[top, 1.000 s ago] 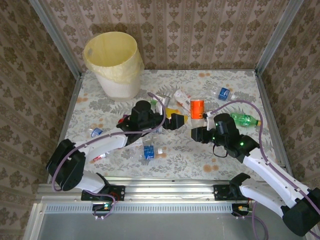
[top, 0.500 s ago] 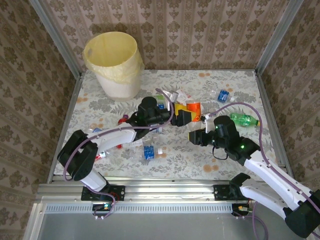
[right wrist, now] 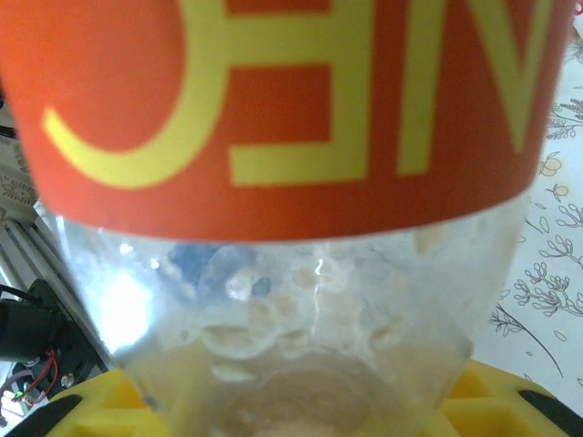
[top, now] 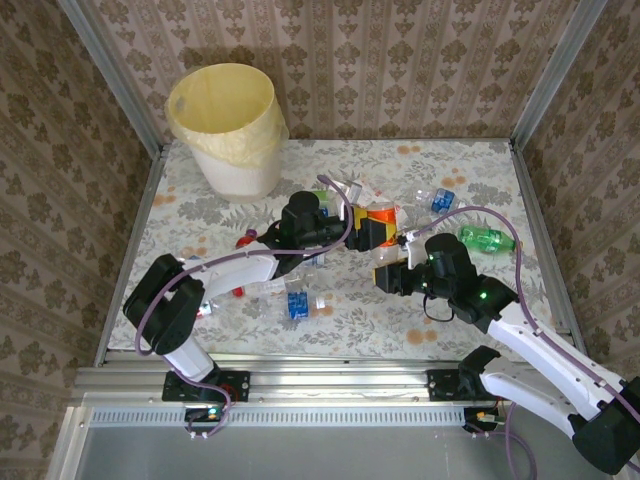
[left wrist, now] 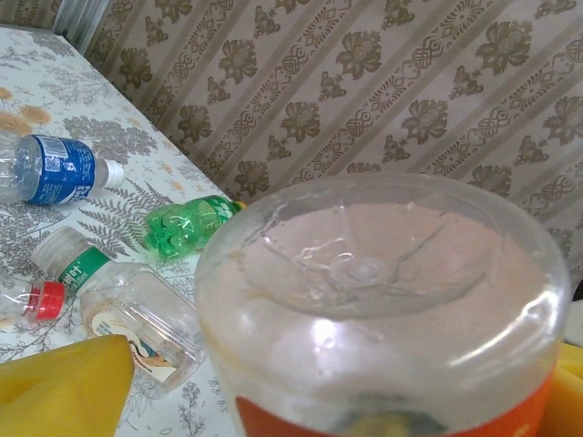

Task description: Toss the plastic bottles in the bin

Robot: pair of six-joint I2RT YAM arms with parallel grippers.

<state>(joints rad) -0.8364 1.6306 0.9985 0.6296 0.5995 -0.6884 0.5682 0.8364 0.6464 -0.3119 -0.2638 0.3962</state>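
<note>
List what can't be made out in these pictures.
- Wording on the orange bottle: right wrist view, cut off by the frame edges.
- Fingertips of the right gripper: right wrist view, the bottle covers them.
- Fingertips of the left gripper: left wrist view, the bottle's base covers them.
- Bottom of the bin: top view, its own wall hides it.
- Label of the green bottle: top and left wrist views, too small and blurred.

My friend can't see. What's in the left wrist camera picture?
The round bottom of a clear bottle with an orange label looms close between yellow fingers. Behind it, a green bottle and a blue-labelled bottle lie on a flowery table.
</note>
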